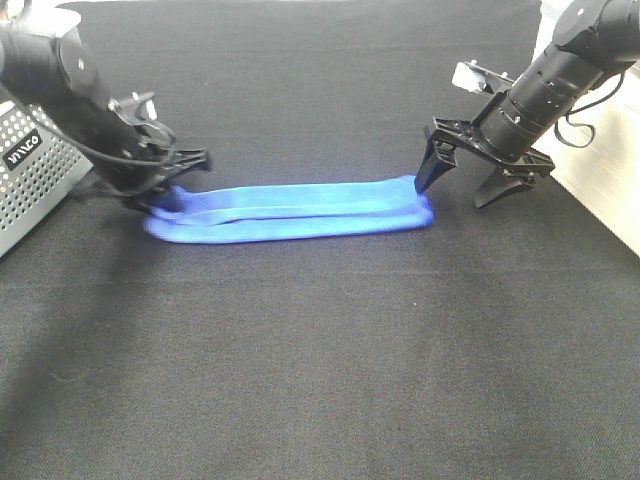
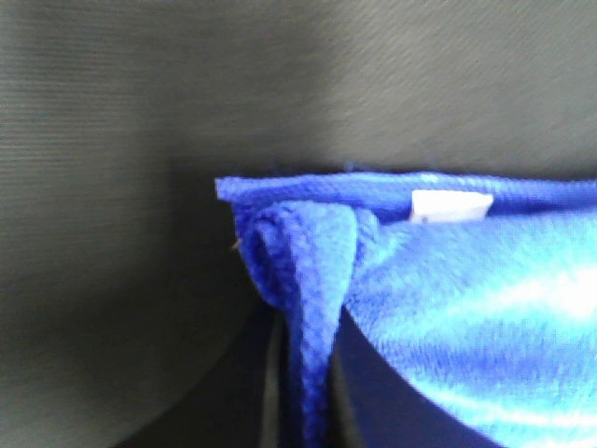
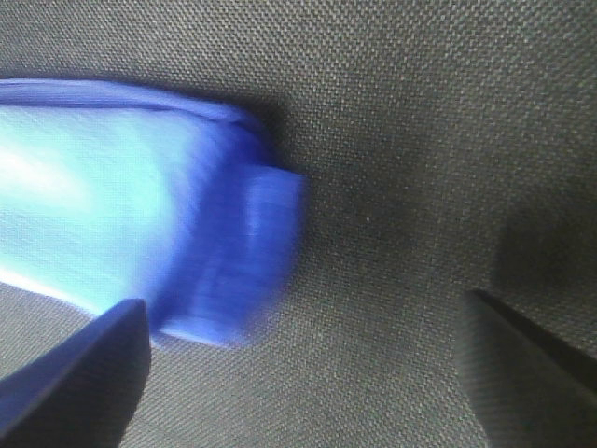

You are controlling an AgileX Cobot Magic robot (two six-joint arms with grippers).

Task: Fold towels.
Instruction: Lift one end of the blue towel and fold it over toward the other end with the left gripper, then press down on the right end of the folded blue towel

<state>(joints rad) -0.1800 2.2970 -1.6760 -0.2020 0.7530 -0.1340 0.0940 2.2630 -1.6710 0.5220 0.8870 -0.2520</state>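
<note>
Royal-blue microfibre, the towel point(image 1: 300, 212) lies mid-frame on the black worktop point(image 1: 320, 380), already folded into a narrow layered strip. By my judgement the crosswise folds are not yet done. Its long axis runs left to right. The left gripper point(image 1: 168, 196) has its jaws pinched on the left end. The right gripper point(image 1: 466, 184) stands at the right end, jaws wide, holding nothing.

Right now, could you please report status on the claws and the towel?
Left claw shut on the towel, left end. Right claw open at the right end. Towel folded in a long strip. Nothing in the way.
</note>
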